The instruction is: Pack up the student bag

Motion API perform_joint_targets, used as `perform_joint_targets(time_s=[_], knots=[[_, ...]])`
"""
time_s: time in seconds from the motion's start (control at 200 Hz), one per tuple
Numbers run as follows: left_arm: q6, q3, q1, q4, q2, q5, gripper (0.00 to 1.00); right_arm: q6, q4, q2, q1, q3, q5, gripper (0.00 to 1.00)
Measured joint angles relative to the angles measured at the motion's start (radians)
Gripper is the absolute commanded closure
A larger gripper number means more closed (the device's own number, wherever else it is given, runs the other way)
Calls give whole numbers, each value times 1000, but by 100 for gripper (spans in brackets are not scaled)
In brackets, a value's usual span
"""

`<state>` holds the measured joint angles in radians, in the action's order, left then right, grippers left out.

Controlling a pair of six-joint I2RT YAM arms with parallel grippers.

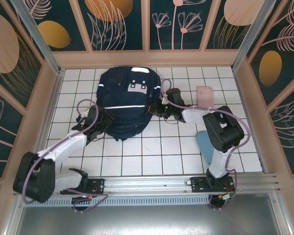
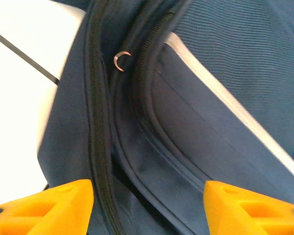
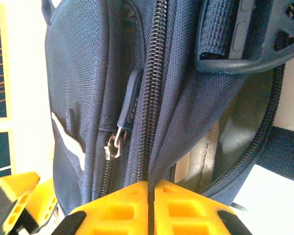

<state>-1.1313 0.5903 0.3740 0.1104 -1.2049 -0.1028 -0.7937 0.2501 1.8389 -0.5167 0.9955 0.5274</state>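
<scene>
The student bag (image 1: 127,100), a dark navy backpack with white stripes, lies flat at the back middle of the tiled table. My left gripper (image 1: 99,122) is at its lower left edge. In the left wrist view this gripper (image 2: 149,205) is open, its yellow fingertips (image 2: 54,205) wide apart over the bag's zipper seams (image 2: 95,122). My right gripper (image 1: 159,110) is at the bag's right side. It (image 3: 151,196) is shut on the bag's fabric edge beside a zipper track (image 3: 154,83). Right of that edge the compartment gapes, showing grey lining (image 3: 235,132).
A pink flat item (image 1: 205,95) lies on the tiles right of the bag. A light blue item (image 1: 204,142) sits near the right arm, partly hidden by it. Patterned walls close in the table on three sides. A zipper pull (image 3: 127,105) hangs left of the pinched edge.
</scene>
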Motion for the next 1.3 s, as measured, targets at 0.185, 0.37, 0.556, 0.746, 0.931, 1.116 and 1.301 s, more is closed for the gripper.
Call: perform_joint_targets(time_s=[0.185, 0.37, 0.556, 0.746, 0.931, 1.116, 1.301], knots=[[-109, -59, 47, -2, 113, 94, 39, -29, 17, 0, -9, -5, -4, 90], [-204, -63, 102, -39, 79, 142, 45, -53, 41, 0, -9, -18, -6, 90], [-266, -69, 105, -85, 9, 147, 48, -59, 62, -2, -9, -32, -6, 90], [-312, -74, 105, -115, -34, 151, 49, -74, 84, -34, -9, -41, 3, 91], [-338, -74, 105, -126, -45, 155, 40, -125, 163, -68, -9, -56, 47, 91], [-335, -84, 105, -137, -18, 155, 35, -167, 198, -86, -9, -56, 58, 92], [-183, -43, 105, -62, 12, 153, 34, -185, 203, -87, -9, -56, 58, 92]])
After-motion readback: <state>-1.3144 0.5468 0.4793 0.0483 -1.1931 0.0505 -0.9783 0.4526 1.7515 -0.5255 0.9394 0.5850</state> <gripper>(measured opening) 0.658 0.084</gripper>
